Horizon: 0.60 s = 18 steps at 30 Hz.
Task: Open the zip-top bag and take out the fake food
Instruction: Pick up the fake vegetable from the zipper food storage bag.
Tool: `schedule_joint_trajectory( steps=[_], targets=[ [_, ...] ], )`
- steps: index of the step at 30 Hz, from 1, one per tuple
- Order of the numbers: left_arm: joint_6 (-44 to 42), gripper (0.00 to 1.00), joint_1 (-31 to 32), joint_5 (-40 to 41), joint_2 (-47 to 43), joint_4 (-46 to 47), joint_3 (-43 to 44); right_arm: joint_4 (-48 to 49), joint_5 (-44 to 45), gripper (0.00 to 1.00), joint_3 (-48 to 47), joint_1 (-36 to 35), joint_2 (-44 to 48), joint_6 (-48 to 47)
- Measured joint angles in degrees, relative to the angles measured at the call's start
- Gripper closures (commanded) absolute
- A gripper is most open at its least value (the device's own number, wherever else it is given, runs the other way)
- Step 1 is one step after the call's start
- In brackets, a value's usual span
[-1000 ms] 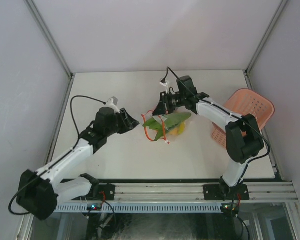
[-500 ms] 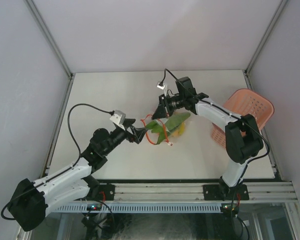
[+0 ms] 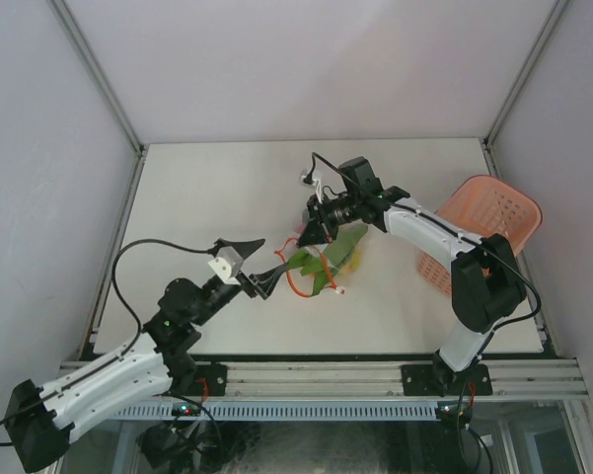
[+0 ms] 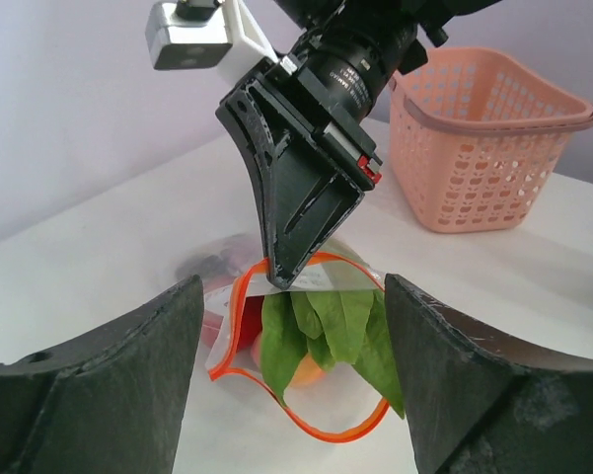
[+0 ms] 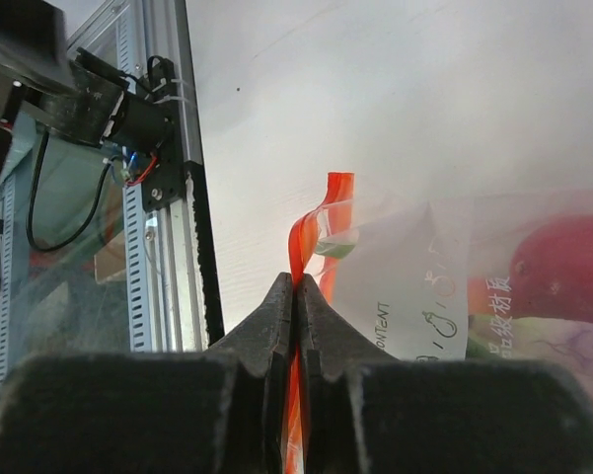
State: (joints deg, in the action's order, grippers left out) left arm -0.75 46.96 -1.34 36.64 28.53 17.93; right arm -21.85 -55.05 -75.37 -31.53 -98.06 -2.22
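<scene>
Zip-top bag (image 5: 414, 286) lying mid-counter (image 3: 207, 197), mouth gaping. Right fingers (image 5: 266, 336) pinching its zipper strip (image 5: 321, 212). Left fingers (image 4: 109, 375) spread, facing the opening. Fake food (image 4: 326, 326) sitting inside, removal pending.

Clear bag (image 5: 424, 286), orange zipper (image 5: 335, 197); pink basket (image 4: 483, 148)

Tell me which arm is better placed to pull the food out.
Left. The left gripper is open, facing the bag's open mouth with the green leaf straight ahead. The right gripper is shut on the zipper strip, holding the bag.
</scene>
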Motion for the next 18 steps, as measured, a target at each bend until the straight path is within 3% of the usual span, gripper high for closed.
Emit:
schedule_joint_trajectory(
  steps=[7,13,18],
  targets=[
    [0.7,0.28,0.6,-0.1,-4.7,-0.6,-1.4,0.0,0.7,1.0,0.0,-0.2,0.1,0.5],
    [1.5,0.28,2.1,-0.1,-4.3,1.2,-4.6,1.1,0.5,1.0,2.9,-0.4,2.4,1.2],
    [4.0,0.34,2.3,0.3,-0.8,4.9,-6.5,1.7,0.0,1.0,3.1,0.3,2.5,1.8]
  ],
)
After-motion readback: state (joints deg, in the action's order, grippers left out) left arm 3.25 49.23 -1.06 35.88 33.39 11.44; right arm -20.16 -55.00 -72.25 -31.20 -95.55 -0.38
